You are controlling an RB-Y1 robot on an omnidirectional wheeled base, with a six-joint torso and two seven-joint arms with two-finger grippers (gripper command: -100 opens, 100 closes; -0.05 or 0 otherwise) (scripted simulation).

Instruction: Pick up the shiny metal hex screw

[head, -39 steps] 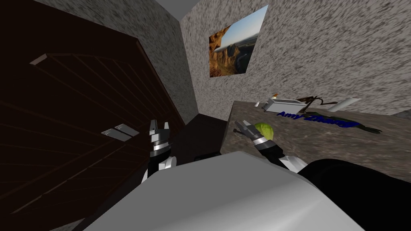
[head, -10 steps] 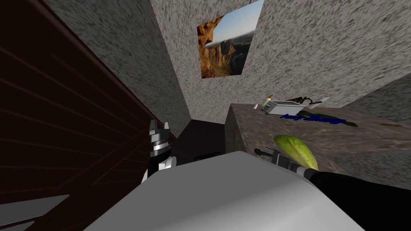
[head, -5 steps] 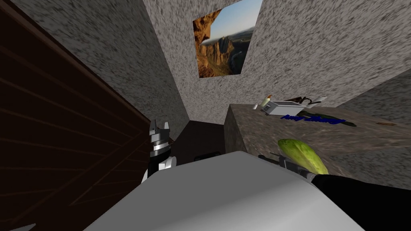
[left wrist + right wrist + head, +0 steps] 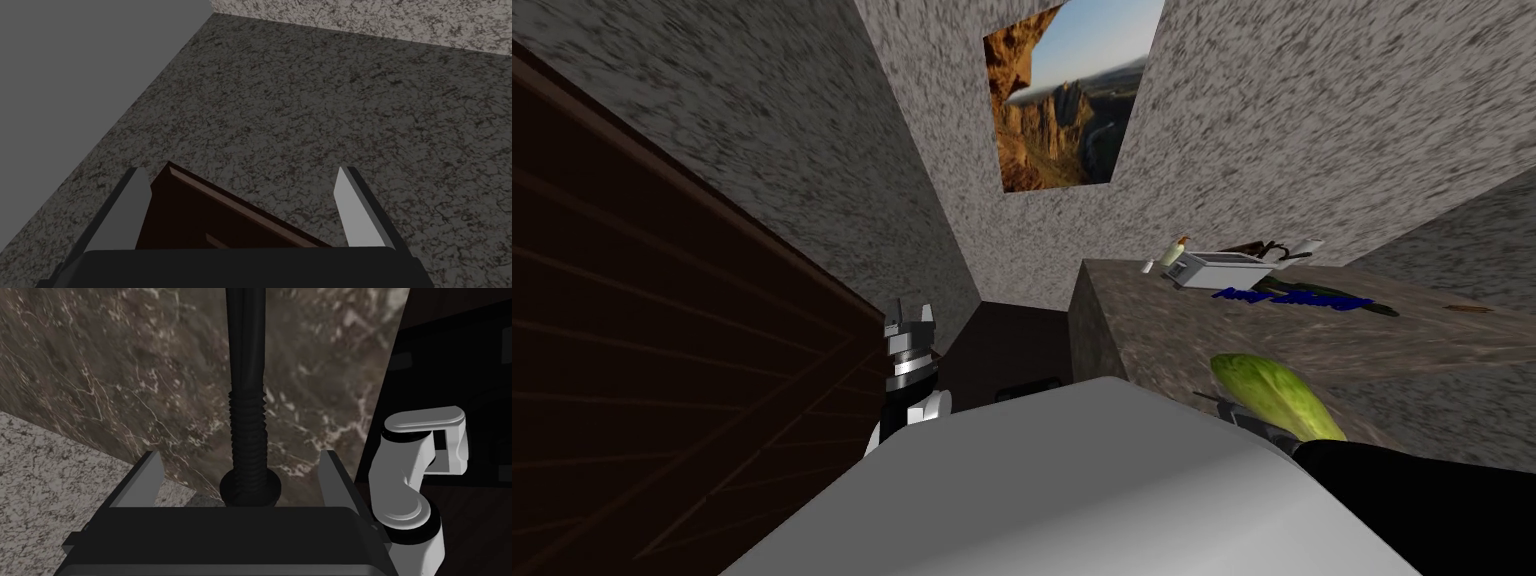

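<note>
The brown marbled counter [image 4: 1202, 320] spreads ahead of and below the right gripper [image 4: 241, 457], and a green leafy head [image 4: 1280, 398] sits just beside that gripper's wrist. The left gripper [image 4: 909, 318] is held up on the robot's other side, blades spread and empty. The right one's fingers [image 4: 150, 478] stand at about full spread. A dark threaded screw [image 4: 246, 413] runs straight out between them, head nearest the gripper's body, touching neither blade. I can't tell what bears it. To my eye the blades should close evenly on the threads just past the head, then lift level, keeping the long shaft off the counter's edge.
</note>
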